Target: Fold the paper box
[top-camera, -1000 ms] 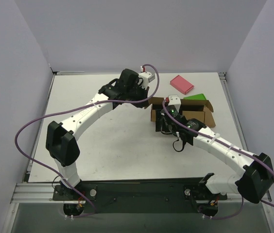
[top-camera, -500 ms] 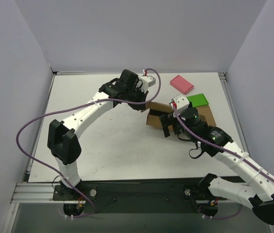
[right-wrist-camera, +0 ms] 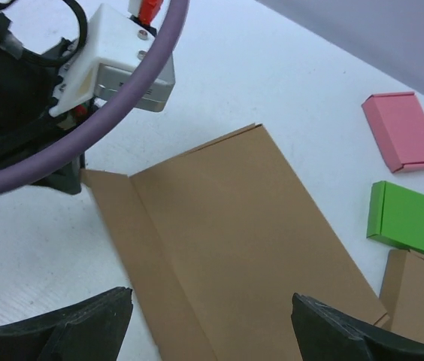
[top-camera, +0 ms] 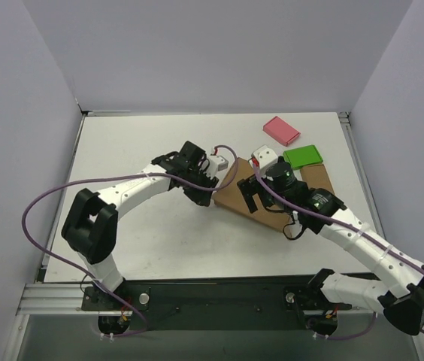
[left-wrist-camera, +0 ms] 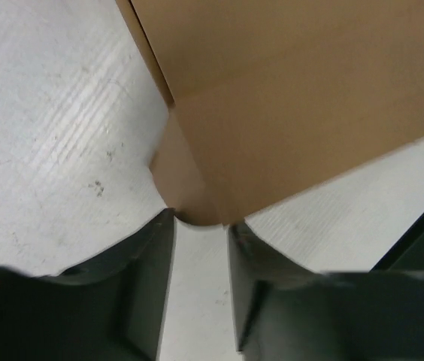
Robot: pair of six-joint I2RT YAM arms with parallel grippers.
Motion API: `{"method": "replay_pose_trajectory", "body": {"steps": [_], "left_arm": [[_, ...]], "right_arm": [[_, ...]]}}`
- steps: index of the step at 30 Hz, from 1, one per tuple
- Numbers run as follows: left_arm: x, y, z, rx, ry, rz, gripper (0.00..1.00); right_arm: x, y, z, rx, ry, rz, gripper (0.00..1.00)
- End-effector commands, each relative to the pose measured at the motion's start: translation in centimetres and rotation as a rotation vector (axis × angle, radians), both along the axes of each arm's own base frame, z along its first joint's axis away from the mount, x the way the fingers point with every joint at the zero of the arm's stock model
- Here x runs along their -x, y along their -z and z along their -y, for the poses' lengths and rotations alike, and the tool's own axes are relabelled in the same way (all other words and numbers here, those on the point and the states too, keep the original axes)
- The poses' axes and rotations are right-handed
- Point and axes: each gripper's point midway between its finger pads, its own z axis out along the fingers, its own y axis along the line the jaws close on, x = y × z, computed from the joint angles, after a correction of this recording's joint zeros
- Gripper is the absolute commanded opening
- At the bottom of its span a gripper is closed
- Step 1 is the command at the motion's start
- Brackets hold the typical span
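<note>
The paper box [top-camera: 231, 197] lies right of centre on the table [top-camera: 159, 226]. The walls stand under the lid panel, so most folding appears done. The left gripper [left-wrist-camera: 201, 222] has its fingers narrowly apart at the box's left corner tab; whether they clamp it cannot be told. The right gripper [right-wrist-camera: 210, 301] hovers above the box, fingers wide apart.

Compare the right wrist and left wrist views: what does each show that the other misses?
Only the right wrist view: the pink block, the green block, the left arm's wrist housing with its purple cable, and the right tool spread wide above the paper box. Only the left wrist view: a close look at a box corner sitting at the tips of the left tool; whether it is pinched is unclear. Both: the brown box panel and the white table.
</note>
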Motion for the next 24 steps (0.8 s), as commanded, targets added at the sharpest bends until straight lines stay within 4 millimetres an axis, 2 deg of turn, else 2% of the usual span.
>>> {"method": "replay_pose_trajectory", "body": {"steps": [1, 2, 4, 5, 6, 7, 8, 10, 11, 12, 14, 15, 20, 23, 24], "left_arm": [[0.9, -2.1, -1.3, 0.039, -0.021, 0.073, 0.57], [1.4, -1.9, -1.7, 0.041, -0.027, 0.070, 0.62], [1.8, -3.6, -2.1, 0.082, -0.038, 0.100, 0.73], [2.0, -3.6, -2.7, 0.092, -0.057, 0.091, 0.74], [2.3, -4.8, -2.9, 0.131, -0.059, 0.101, 0.77], [2.6, -5.1, -3.2, 0.150, -0.066, 0.100, 0.80], [2.0, -5.6, -3.9, 0.181, -0.104, 0.099, 0.81], [2.0, -6.6, -4.5, 0.247, -0.110, 0.094, 0.82], [1.3, -7.3, -4.8, 0.287, -0.165, 0.078, 0.82], [-0.3, -8.2, -5.9, 0.312, -0.215, 0.092, 0.82], [-1.6, -9.7, -6.4, 0.359, -0.249, 0.086, 0.82], [-3.4, -10.8, -7.1, 0.378, -0.286, 0.107, 0.82], [-7.2, -13.8, -6.9, 0.494, -0.315, 0.137, 0.82], [-8.8, -13.6, -7.2, 0.502, -0.334, 0.146, 0.82], [-9.2, -13.1, -7.3, 0.500, -0.339, 0.141, 0.82]], "right_arm": [[0.3, 3.1, -0.6, 0.019, -0.015, -0.050, 0.89], [0.4, 3.7, -0.8, 0.026, -0.023, -0.054, 0.89], [0.4, 4.5, -1.2, 0.026, -0.042, -0.053, 0.89], [0.5, 5.5, -1.1, 0.048, -0.050, -0.067, 0.89], [0.7, 5.8, -1.5, 0.050, -0.065, -0.073, 0.89], [0.7, 6.1, -1.5, 0.062, -0.068, -0.074, 0.89], [0.8, 6.7, -1.7, 0.084, -0.076, -0.080, 0.89], [1.2, 7.0, -2.9, 0.118, -0.105, -0.048, 0.89], [1.1, 7.9, -2.9, 0.158, -0.099, -0.045, 0.90], [1.1, 8.2, -3.4, 0.179, -0.110, -0.029, 0.90], [1.4, 9.6, -4.0, 0.236, -0.118, -0.025, 0.90], [1.3, 10.1, -4.2, 0.247, -0.118, -0.020, 0.90], [0.7, 13.2, -4.3, 0.391, -0.108, -0.029, 0.91], [-0.1, 14.5, -4.6, 0.475, -0.104, -0.021, 0.90], [-0.6, 14.5, -3.9, 0.525, -0.061, -0.002, 0.90]]}}
